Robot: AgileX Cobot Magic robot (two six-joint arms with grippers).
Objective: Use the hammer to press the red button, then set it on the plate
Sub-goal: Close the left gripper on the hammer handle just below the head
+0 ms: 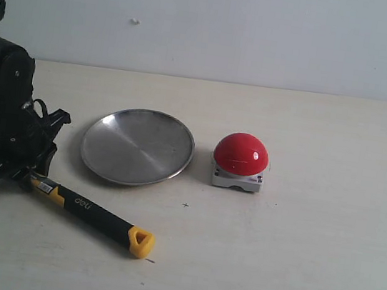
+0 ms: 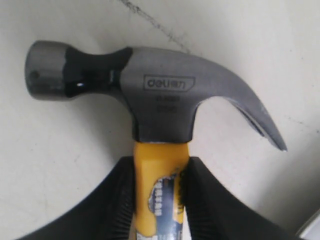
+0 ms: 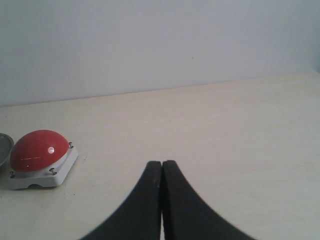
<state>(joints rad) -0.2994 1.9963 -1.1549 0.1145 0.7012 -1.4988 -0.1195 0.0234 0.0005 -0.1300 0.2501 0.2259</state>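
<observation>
the right gripper (image 3: 161, 165) is hovering over the pale table (image 3: 240, 140), its two black fingers (image 3: 145, 200) pressing flat against each other and leaving only a thin seam. the red button (image 3: 37, 147) is sitting well apart from the fingertips, its glossy dome catching a small white glint, on a square light-grey base (screws are showing at the corners). a thin sliver of the plate (image 3: 4, 149) is peeking in just beside the button. a plain pale wall (image 3: 160, 45) is filling the background.

Plain pale wall (image 1: 267, 33), cream tabletop (image 1: 306, 269)
</observation>
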